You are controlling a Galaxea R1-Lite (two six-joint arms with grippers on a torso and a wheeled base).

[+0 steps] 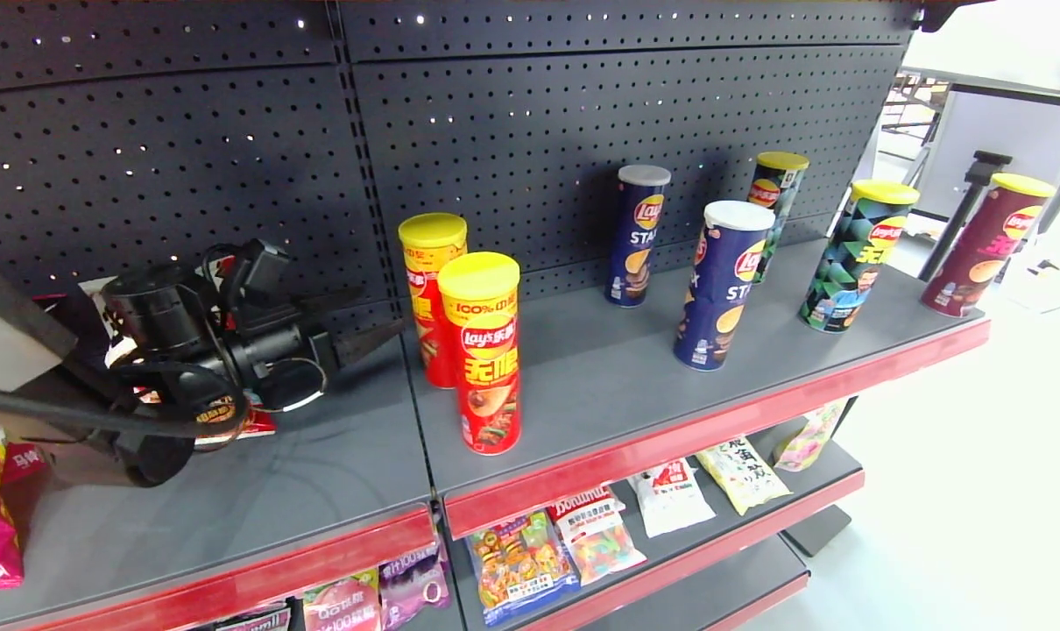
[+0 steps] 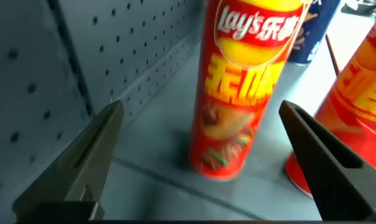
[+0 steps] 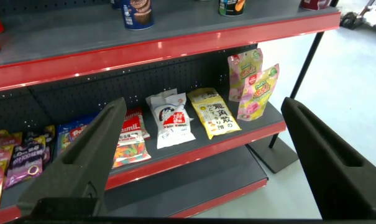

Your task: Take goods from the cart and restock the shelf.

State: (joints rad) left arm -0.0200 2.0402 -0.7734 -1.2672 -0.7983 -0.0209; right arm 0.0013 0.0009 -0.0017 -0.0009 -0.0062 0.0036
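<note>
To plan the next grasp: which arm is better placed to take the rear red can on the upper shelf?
Left. The left jaws stand open at that upper shelf, aimed at the rear red can. The right jaws, also open, face the lower shelf.

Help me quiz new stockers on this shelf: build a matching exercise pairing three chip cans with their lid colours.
Cans:
1. front red can
2. front navy can
3. rear navy can

Lid colours:
A. grey
B. yellow
C. white

Pairs: 1-B, 2-C, 3-A.
</note>
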